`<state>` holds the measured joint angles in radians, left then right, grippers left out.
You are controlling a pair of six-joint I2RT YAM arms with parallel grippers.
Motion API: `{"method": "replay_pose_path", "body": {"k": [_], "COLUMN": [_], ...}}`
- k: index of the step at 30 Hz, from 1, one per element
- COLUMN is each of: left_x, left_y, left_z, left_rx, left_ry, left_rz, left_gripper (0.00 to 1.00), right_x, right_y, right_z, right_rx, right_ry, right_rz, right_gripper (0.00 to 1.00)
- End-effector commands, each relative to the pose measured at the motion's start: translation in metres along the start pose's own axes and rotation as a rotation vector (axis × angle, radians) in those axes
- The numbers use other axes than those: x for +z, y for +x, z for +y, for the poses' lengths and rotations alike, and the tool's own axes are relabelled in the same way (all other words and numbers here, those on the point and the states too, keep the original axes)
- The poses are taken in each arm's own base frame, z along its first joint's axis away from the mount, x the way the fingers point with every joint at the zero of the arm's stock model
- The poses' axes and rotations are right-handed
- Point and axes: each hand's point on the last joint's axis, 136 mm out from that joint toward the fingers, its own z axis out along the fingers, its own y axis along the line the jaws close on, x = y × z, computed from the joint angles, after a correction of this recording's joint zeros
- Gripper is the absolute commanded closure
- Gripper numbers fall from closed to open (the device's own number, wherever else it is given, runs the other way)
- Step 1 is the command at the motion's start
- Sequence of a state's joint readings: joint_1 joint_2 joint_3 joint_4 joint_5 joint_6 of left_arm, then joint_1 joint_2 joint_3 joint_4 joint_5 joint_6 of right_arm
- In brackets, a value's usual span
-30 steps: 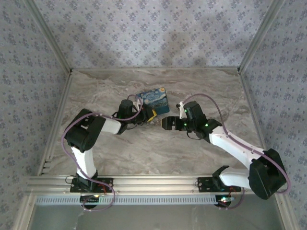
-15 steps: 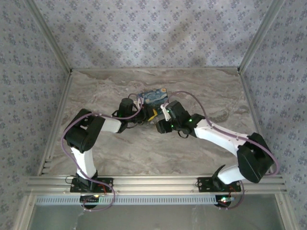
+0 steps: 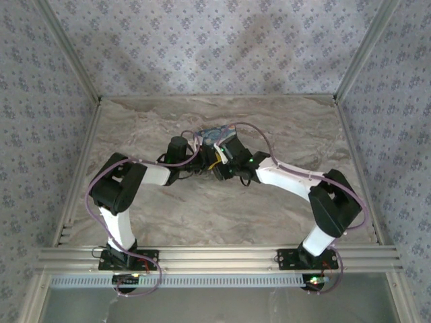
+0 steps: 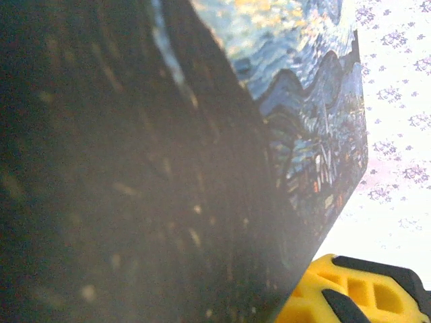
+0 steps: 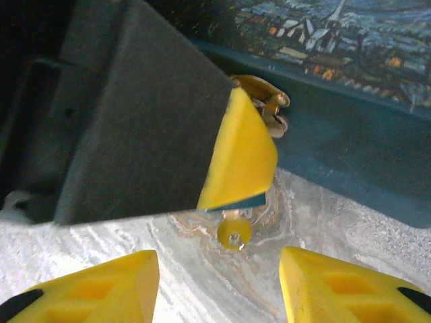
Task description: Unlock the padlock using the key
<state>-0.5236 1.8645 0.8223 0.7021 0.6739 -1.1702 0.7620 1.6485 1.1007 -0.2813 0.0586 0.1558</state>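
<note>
Yellow key head (image 5: 234,235) hangs at lower centre of the right wrist view, straight ahead between the right gripper's (image 5: 219,286) open jaws, its shaft running up the frame. The left gripper (image 3: 204,168) is closed just above it; what it holds is hidden.

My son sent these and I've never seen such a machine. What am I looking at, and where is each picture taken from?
These are two robot arms bolted at the near edge of a marble-look table. The wide picture comes from a camera above and behind them; the close-ups come from a camera on each wrist. On the table lies a box printed with a starry-night painting, with a brass latch on its side. The left gripper is shut beside the box; what it pinches is hidden. The right gripper is open, its yellow fingers pointing at a small yellow piece with a hole, perhaps the key.
</note>
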Motion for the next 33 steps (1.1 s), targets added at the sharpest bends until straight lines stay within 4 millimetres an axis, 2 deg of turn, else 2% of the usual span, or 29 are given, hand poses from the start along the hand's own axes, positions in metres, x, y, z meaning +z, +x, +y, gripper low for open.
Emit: {"method": "replay_pose_path", "body": {"k": [1,10,15,16,17,18,20,29,31,32,33], "left_x": [-0.005,-0.004,-0.004,-0.004,-0.004,-0.004,-0.004,-0.005,-0.005,-0.005,-0.005], "left_y": [-0.004,-0.004,-0.004,-0.004,-0.004,-0.004,-0.004,-0.003,-0.003,-0.002,-0.001], "left_z": [-0.036,-0.039,-0.039,-0.04,-0.039,-0.039,-0.039,-0.036,-0.033,-0.031,-0.029], "left_rx": [0.05,0.053,0.053,0.054,0.054,0.052,0.051,0.052,0.053,0.055,0.055], "left_ry": [0.083,0.09,0.093,0.094,0.095,0.094,0.095,0.087,0.075,0.066,0.057], "left_rz": [0.012,0.016,0.017,0.016,0.016,0.016,0.016,0.017,0.018,0.019,0.02], "left_gripper": [1.0,1.0,1.0,1.0,1.0,1.0,1.0,1.0,1.0,0.99,0.99], "right_x": [0.004,0.013,0.019,0.017,0.017,0.018,0.018,0.018,0.014,0.016,0.015], "right_y": [-0.009,-0.015,-0.009,-0.021,-0.023,-0.022,-0.022,-0.018,-0.023,-0.011,-0.008], "right_z": [-0.006,-0.011,-0.012,-0.01,-0.01,-0.009,-0.007,-0.004,-0.004,-0.005,-0.005], "right_rx": [-0.031,-0.057,-0.063,-0.062,-0.061,-0.062,-0.065,-0.05,-0.037,-0.033,-0.029], "right_ry": [0.048,0.084,0.084,0.079,0.079,0.074,0.056,0.031,0.026,0.028,0.023], "right_rz": [-0.004,0.0,0.022,-0.002,-0.002,0.003,0.005,0.003,-0.016,0.005,0.005], "right_gripper": [0.5,0.55,0.67,0.69,0.71,0.76,1.0,1.0,0.85,0.81,0.76]}}
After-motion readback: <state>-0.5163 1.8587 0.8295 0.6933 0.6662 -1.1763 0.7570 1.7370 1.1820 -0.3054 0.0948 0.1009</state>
